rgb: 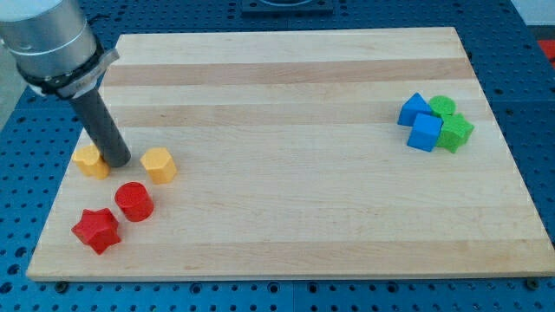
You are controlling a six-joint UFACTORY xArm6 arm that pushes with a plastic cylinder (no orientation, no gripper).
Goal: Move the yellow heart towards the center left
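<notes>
My tip [119,162] rests on the pale wooden desk [286,173], touching the yellow heart [90,161] at its three o'clock; I have no hand. Blue perforated surface surrounds the desk.

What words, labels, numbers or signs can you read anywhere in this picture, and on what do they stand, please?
None: no readable text shows on the wooden board, the blocks, my rod or the blue perforated table.
My tip sits between the two yellow blocks, both unmarked.
</notes>
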